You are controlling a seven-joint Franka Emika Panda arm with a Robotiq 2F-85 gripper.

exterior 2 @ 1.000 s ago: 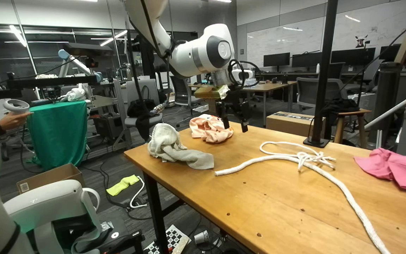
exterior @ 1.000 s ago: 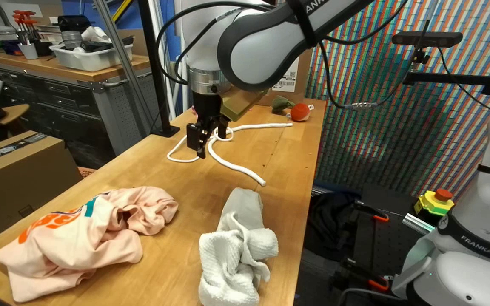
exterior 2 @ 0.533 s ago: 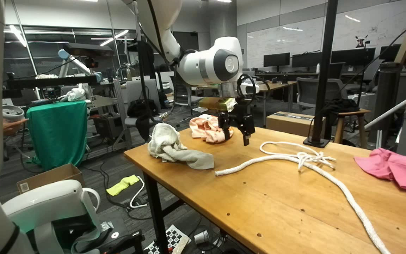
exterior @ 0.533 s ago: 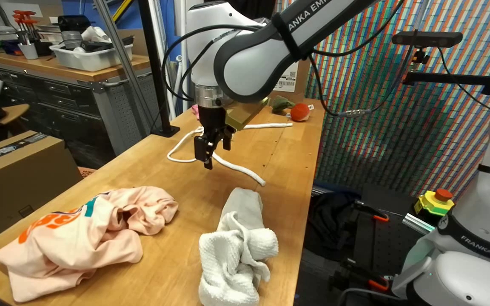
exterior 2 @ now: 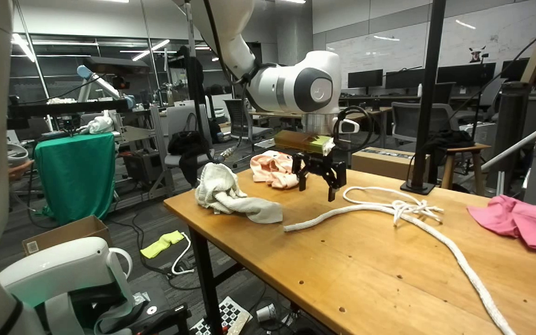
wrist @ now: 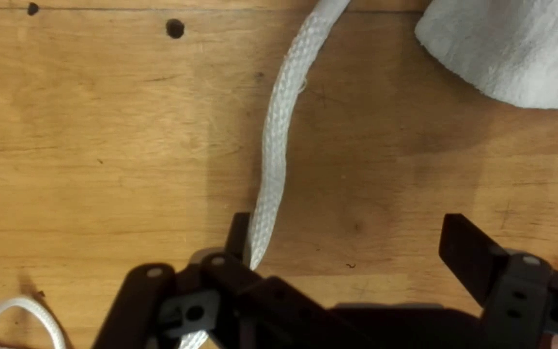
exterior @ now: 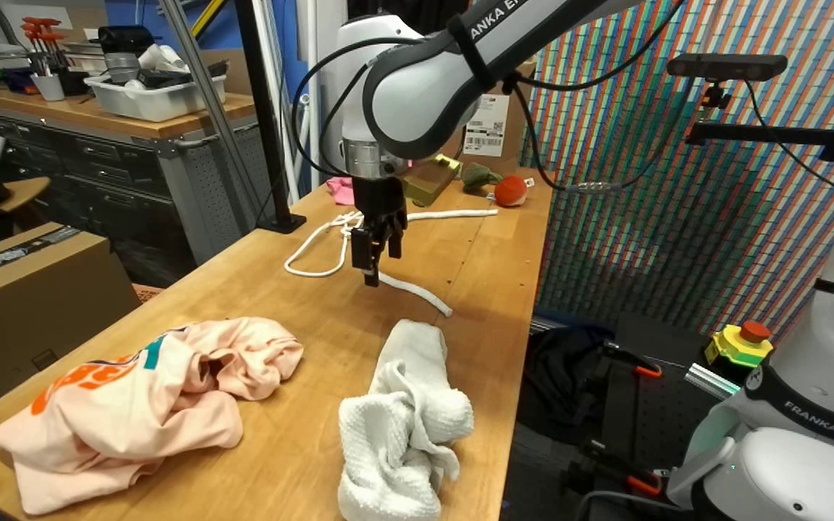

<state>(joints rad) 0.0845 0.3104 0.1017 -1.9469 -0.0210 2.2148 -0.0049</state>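
My black gripper (exterior: 383, 268) hangs above the wooden table (exterior: 301, 441), fingers pointing down and spread wide with nothing between them. In the wrist view a white rope (wrist: 275, 155) runs below, passing behind the left finger (wrist: 238, 235); the gripper (wrist: 348, 216) stands higher than it. That rope (exterior 2: 333, 212) has a knotted loop toward the pole side. A crumpled white towel (exterior: 406, 434) lies near the table edge; its end (wrist: 511, 53) shows at upper right in the wrist view. Behind the gripper (exterior 2: 317, 193) in an exterior view lies a peach shirt (exterior 2: 275, 170).
A pink cloth (exterior 2: 524, 221) lies further along the table. Near the table's far end are a red plush toy (exterior: 510, 191), a green one (exterior: 478, 177) and a cardboard box (exterior: 489, 137). A black pole (exterior 2: 428, 102) rises from the table's edge. A yellow-green block (exterior 2: 300, 141) rides on the wrist.
The arm has come lower and shifted to the right in both exterior views, over the stretch near the rope's end. The fingers have stayed apart. Rope, towel and shirt have not moved.
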